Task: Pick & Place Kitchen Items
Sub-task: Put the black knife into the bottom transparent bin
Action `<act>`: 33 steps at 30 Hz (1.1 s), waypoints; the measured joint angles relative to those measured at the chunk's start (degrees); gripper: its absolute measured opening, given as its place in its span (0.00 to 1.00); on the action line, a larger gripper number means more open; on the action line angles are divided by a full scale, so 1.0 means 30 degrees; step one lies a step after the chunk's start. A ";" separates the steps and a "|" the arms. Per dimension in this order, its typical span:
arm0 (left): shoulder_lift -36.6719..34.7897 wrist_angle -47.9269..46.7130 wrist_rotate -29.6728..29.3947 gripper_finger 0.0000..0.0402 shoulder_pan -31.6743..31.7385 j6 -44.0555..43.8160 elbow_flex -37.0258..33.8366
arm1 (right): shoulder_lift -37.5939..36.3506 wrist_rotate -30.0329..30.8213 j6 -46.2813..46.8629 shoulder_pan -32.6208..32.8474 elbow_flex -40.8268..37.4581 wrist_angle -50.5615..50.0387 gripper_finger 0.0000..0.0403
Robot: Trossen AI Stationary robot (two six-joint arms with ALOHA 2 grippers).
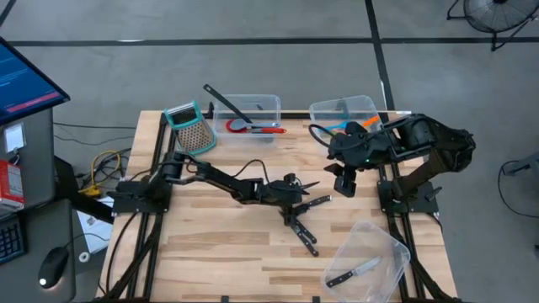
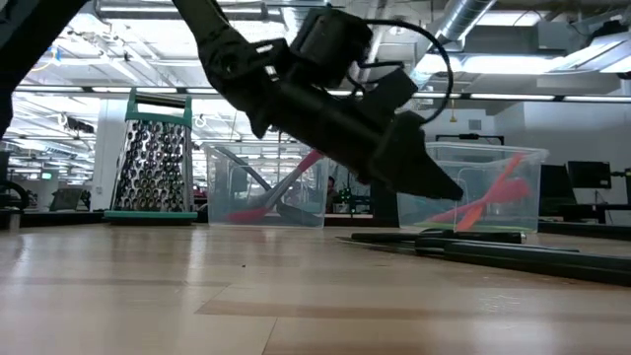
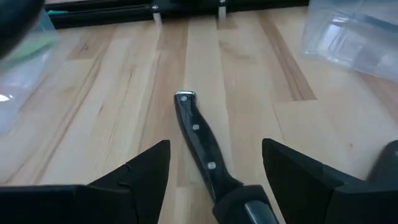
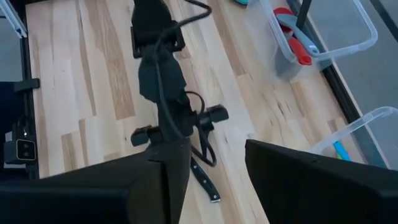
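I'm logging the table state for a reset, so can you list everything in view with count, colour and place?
Knives: at least two, black-handled, table centre under left gripper; one more in the tilted near-right bin.
Bins: three, clear; two at far edge, one near right.
Utensils: red spatula and black ladle in far-left bin; orange and blue ones in far-right bin.
Grater: one, teal-framed, far left.
Left gripper: open, astride a knife handle.
Right gripper: partly closed, raised, empty.

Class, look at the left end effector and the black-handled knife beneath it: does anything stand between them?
Nothing visible does. The left end effector is open astride the knife, with only bare table around the handle.
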 joint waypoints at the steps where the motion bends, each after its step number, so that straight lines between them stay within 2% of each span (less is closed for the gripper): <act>1: 0.0144 0.0021 0.0076 0.59 0.0000 0.0000 0.0110 | 0.0007 0.0003 -0.0002 -0.0005 0.0000 0.0008 0.37; 7: 0.1268 -0.0339 0.0116 0.59 0.0007 0.0088 0.0847 | 0.0000 -0.0001 -0.0001 -0.0001 0.0000 0.0020 0.37; 12: 0.2078 -0.1836 0.0485 0.59 0.0073 -0.0183 0.1685 | 0.0000 -0.0007 0.0000 0.0300 0.0000 0.0104 0.36; 15: 0.1680 -0.3605 -0.0231 0.58 0.0126 0.0020 0.2070 | 0.0000 -0.0015 0.0005 0.0598 0.0000 0.0243 0.35; 18: 0.1333 -0.5081 -0.1636 0.53 0.0302 -0.0004 0.2101 | 0.0000 0.0019 0.0002 0.0927 0.0000 0.0367 0.35; 26: 0.1277 -0.6383 -0.0492 0.30 0.1038 -0.0765 0.2138 | 0.0000 0.1035 0.0114 0.1767 0.0000 0.0389 0.35; 33: 0.1299 -0.6499 -0.0264 0.30 0.1129 -0.0801 0.2109 | 0.0000 0.1313 0.0983 0.2641 0.0000 0.0389 0.35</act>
